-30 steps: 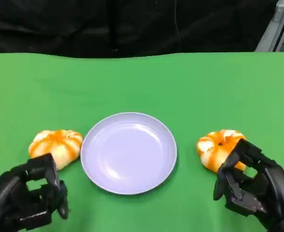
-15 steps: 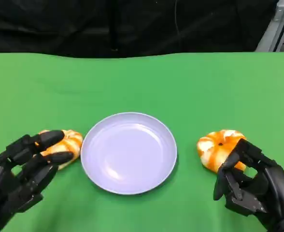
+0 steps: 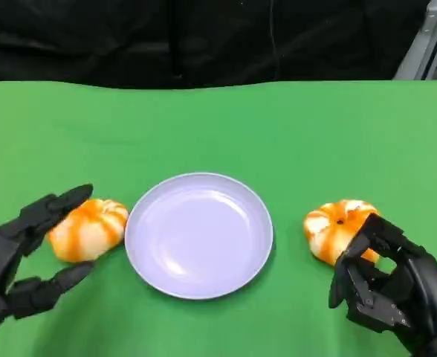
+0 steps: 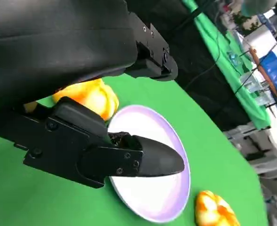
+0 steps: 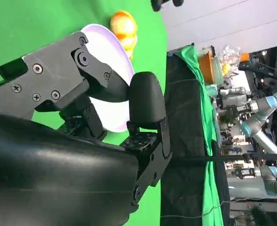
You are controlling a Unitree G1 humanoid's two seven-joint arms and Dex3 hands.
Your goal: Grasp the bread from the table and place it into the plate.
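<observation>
At the lower left of the head view, the robot's black left hand (image 3: 14, 256) is spread wide, its fingers (image 3: 66, 199) apart around a round orange-and-cream striped bread bun (image 3: 89, 228) without closing on it; it holds nothing. That bun lies on the green cloth table (image 3: 218, 126), just left of the round pale lavender plate (image 3: 198, 235) at centre frame. Right of the plate sits a second orange-and-cream bun (image 3: 337, 227). At the lower right, the black right hand (image 3: 386, 290) is curled in, clenched on nothing, just in front of that bun.
</observation>
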